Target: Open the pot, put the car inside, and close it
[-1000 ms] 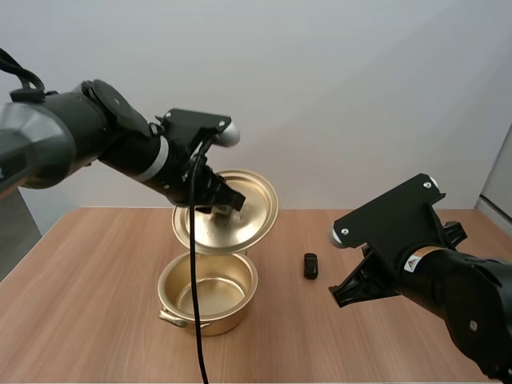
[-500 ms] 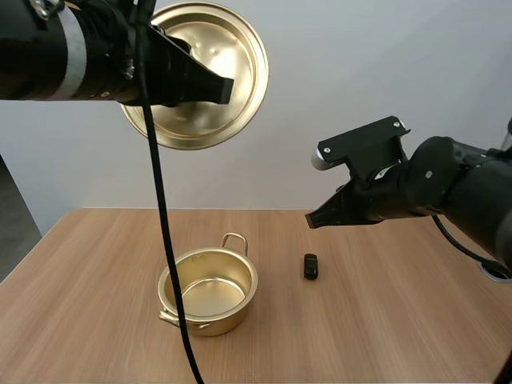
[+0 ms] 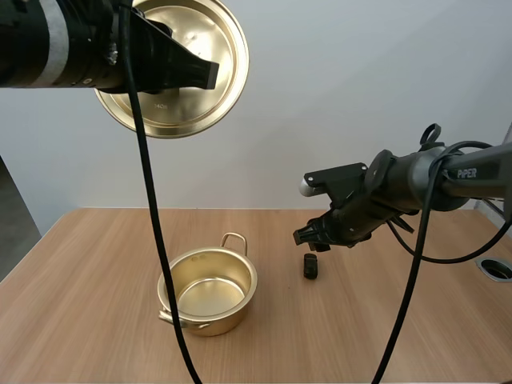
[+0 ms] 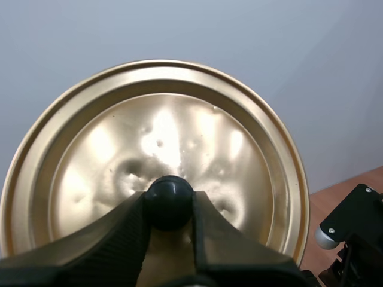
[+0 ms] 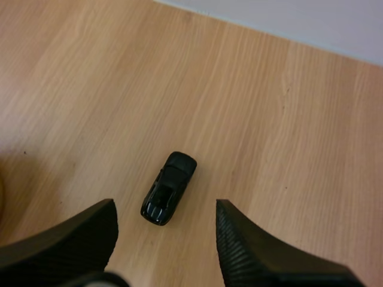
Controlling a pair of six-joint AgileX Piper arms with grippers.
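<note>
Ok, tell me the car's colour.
The car is black, clearest in the right wrist view.

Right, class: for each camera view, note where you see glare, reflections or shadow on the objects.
High view: the raised lid catches soft highlights, and the pot gleams inside. Left wrist view: patchy white glare spots on the lid around its black knob. Right wrist view: soft, even light on the table; the dark car shows only a faint sheen.

One gold pot point(image 3: 210, 316) with two handles point(image 3: 234, 238), one gold lid point(image 3: 172, 112) with one round black knob point(image 4: 169, 200), one little black toy car point(image 3: 310, 266), two pincers, one left pincer point(image 3: 210, 74) and one right pincer point(image 3: 308, 238), one wooden surface point(image 3: 96, 304).
</note>
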